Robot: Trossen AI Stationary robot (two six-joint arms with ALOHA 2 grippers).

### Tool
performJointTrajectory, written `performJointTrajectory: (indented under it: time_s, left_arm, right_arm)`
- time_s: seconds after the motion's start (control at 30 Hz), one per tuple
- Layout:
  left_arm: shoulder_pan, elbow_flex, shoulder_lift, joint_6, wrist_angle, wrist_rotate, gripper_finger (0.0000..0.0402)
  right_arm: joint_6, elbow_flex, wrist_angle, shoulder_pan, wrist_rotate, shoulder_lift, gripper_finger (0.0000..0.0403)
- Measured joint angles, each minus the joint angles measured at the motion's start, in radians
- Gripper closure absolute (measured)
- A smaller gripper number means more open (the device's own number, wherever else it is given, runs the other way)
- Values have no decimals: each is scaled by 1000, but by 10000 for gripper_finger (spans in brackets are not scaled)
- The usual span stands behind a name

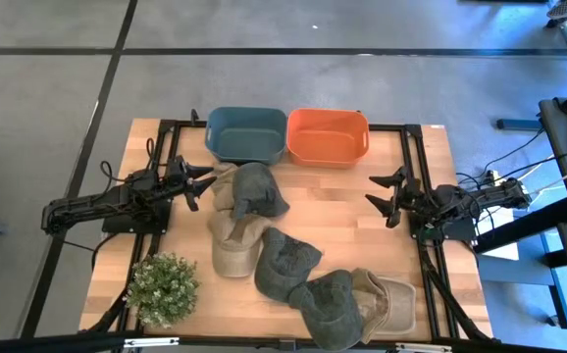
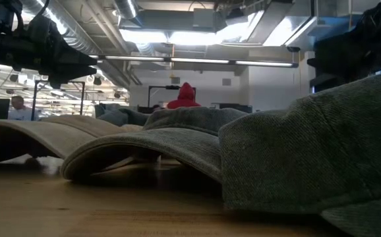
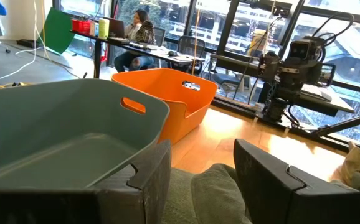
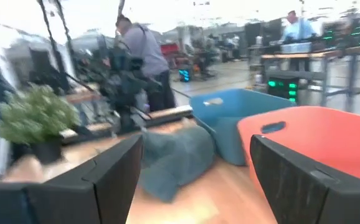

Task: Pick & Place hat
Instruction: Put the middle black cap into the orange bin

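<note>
Several hats lie on the wooden table (image 1: 342, 211). A green hat (image 1: 256, 189) is at the back, a tan hat (image 1: 232, 245) and a second green hat (image 1: 288, 263) are in the middle, and more lie at the near edge (image 1: 357, 306). My left gripper (image 1: 197, 182) hovers open at the left, level, just beside the back green hat (image 3: 214, 193), which shows below its fingers. My right gripper (image 1: 389, 196) hovers open at the right, above bare table. In its wrist view (image 4: 195, 180) it faces the back green hat (image 4: 174, 155).
A blue bin (image 1: 245, 134) and an orange bin (image 1: 328, 136) stand side by side at the far edge. A potted plant (image 1: 163, 287) sits at the near left corner. Bare wood lies between the hats and the right arm. People show in the room beyond.
</note>
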State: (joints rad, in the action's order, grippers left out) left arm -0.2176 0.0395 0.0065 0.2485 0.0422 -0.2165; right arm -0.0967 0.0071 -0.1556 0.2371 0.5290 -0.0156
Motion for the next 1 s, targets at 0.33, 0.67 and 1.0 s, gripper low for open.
performJointTrajectory:
  time_s: [0.33, 0.67, 1.0]
  left_arm:
    - [0, 0, 0, 0, 0, 0, 233]
    - [0, 0, 0, 1, 0, 1, 233]
    - [0, 0, 0, 0, 0, -2, 233]
  right_arm:
    - [-19, 0, -39, 0, -35, 0, 107]
    - [-156, 0, -61, -1, -97, -10, 107]
    - [-184, 15, -265, -1, -67, -226, 107]
